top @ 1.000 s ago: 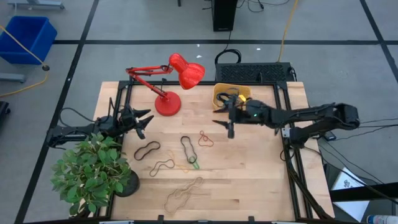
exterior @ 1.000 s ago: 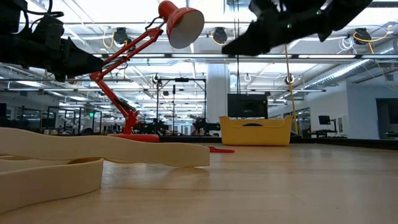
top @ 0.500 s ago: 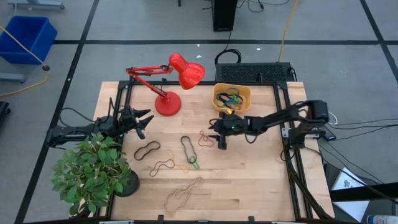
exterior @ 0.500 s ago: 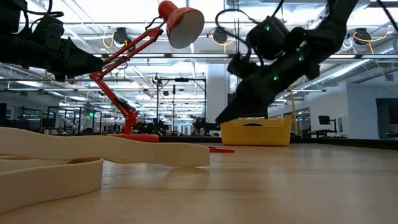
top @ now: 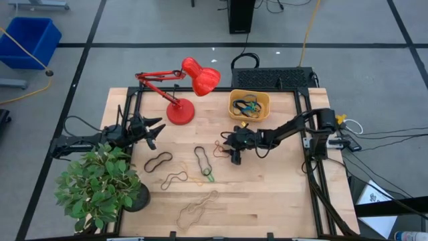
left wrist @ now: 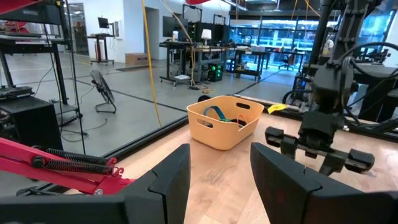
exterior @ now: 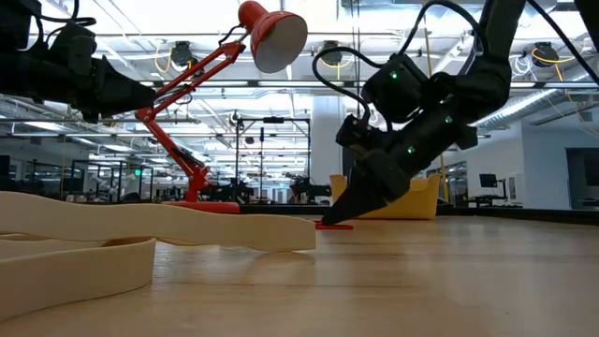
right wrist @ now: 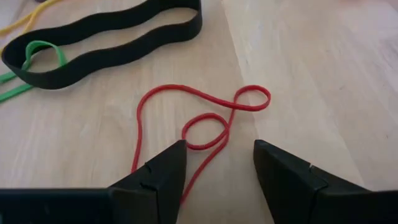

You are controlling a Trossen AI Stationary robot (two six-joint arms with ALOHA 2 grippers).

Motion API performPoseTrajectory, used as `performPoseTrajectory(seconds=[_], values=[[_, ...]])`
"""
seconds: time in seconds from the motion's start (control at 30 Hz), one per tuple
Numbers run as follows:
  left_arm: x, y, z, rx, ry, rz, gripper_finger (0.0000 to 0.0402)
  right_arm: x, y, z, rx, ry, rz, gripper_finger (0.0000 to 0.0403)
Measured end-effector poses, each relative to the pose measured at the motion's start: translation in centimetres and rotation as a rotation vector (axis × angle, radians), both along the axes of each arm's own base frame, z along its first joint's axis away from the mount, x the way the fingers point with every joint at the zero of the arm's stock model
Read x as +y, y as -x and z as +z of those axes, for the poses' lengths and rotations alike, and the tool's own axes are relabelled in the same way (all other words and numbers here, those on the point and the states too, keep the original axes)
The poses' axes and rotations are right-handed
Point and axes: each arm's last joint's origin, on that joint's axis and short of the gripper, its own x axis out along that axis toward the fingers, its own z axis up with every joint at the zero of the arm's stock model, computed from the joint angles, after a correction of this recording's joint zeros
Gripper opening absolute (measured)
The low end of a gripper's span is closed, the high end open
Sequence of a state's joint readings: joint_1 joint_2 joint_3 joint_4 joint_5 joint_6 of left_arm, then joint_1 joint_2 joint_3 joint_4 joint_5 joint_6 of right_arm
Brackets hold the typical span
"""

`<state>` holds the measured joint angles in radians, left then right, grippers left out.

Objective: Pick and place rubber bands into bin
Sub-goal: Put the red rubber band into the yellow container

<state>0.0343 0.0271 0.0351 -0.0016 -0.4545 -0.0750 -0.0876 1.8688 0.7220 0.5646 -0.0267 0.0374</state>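
A thin red rubber band [right wrist: 205,121] lies twisted into loops on the wooden table, right of centre [top: 220,149]. My right gripper [right wrist: 217,171] is low over it, slanting down, open, with one strand of the band running between its fingers [exterior: 329,219]. The orange-yellow bin [top: 249,105] stands at the far right with several bands in it. More bands lie on the table: two black ones [top: 158,161] [top: 200,156], a green one [top: 208,175] and a tan one [top: 197,209]. My left gripper [top: 158,130] waits open at the table's left. My right gripper's open fingers [right wrist: 158,174] stand on either side of the red band's near strand [right wrist: 189,177], coming from the table's right and slanting down. I cannot tell whether the fingertips touch the band or the table.
A red desk lamp [top: 180,87] stands at the far middle and a potted plant [top: 100,184] at the near left corner. A black band [right wrist: 106,37] and a green one [right wrist: 37,56] lie just beyond the red band. Tan bands [exterior: 140,234] lie close to the low camera.
My right gripper has come down from beside the bin toward the table's near left, tipping nose-down, and now stands low over the red band. Its fingers have stayed open. The bands have not moved.
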Motion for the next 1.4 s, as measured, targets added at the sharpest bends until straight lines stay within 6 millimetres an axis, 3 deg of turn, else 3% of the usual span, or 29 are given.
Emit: performPoseTrajectory(seconds=[0.23, 0.63, 0.83, 0.93, 1.13, 1.4], values=[[0.0, 0.0, 0.0, 0.001, -0.001, 0.0, 0.0173, 0.9, -0.2, -1.2, 0.03, 0.037, 0.043, 0.0162], [0.0, 0.0, 0.0, 0.001, 0.0, 0.0, 0.0173, 1.0, 0.0, -1.5, 0.049, 0.016, 0.046, 0.0014], [0.0, 0.0, 0.0, 0.002, 0.0, 0.001, 0.0173, 0.9, -0.4, -0.5, -0.033, -0.034, 0.009, 0.0003], [0.0, 0.0, 0.0, 0.002, 0.0, 0.0, 0.0173, 0.9, -0.3, 1.1, -0.081, -0.031, 0.013, 0.0002], [0.0, 0.0, 0.0, 0.002, 0.0, 0.001, 0.0173, 0.3, 0.3, 7.7, -0.3, 0.096, -0.007, 0.0001], [0.0, 0.0, 0.0, 0.002, 0.0, 0.001, 0.0173, -0.8, 4.2, 17.1, -0.577, 0.399, -0.145, 0.0001]])
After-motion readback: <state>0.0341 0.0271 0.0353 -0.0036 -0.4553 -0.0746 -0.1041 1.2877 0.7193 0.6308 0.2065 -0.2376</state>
